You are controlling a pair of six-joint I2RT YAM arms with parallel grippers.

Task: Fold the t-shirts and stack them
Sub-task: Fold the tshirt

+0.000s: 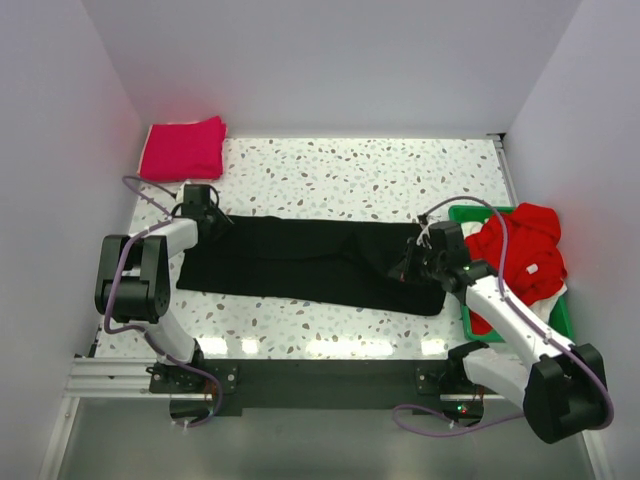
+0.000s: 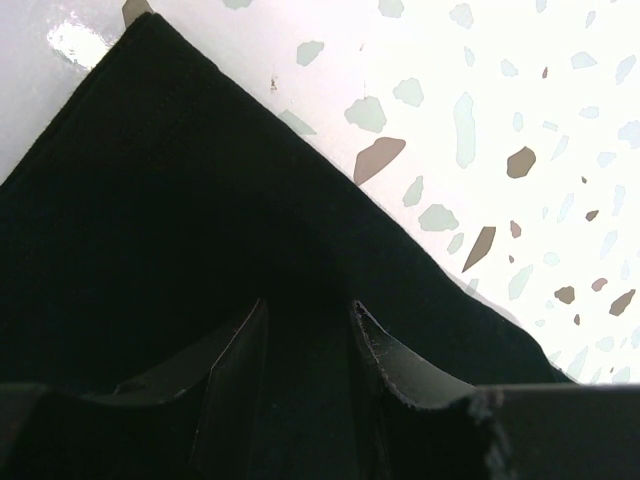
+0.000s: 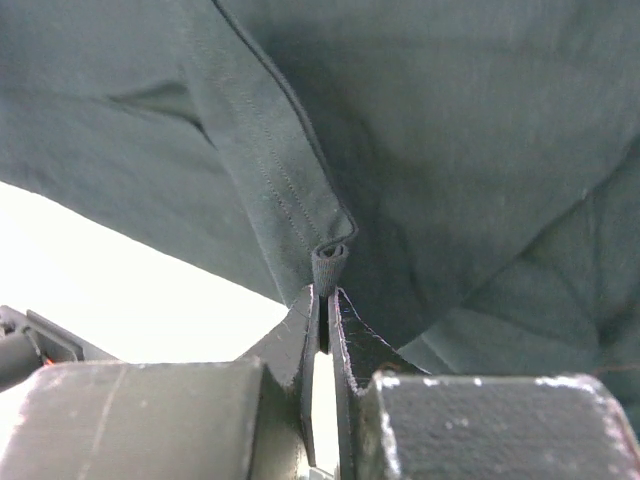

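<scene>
Black tee (image 1: 300, 262) lies spread across the table (image 1: 350, 175) w/ right hand (image 3: 325, 300) clamped on its hem & left hand (image 2: 308, 325) spread apart over the left end, so get a firm left-corner grip, then lift both ends level & fold w/o bunching.

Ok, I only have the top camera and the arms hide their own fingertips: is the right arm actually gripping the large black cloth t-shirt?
Observer: Yes. The right arm's jaws are shut on a small rolled bit of hem of the large black cloth t-shirt.
Operator: And the left arm's jaws?
Observer: They stand apart over flat black cloth, back from the shirt's corner. Nothing is visibly pinched between them.
</scene>
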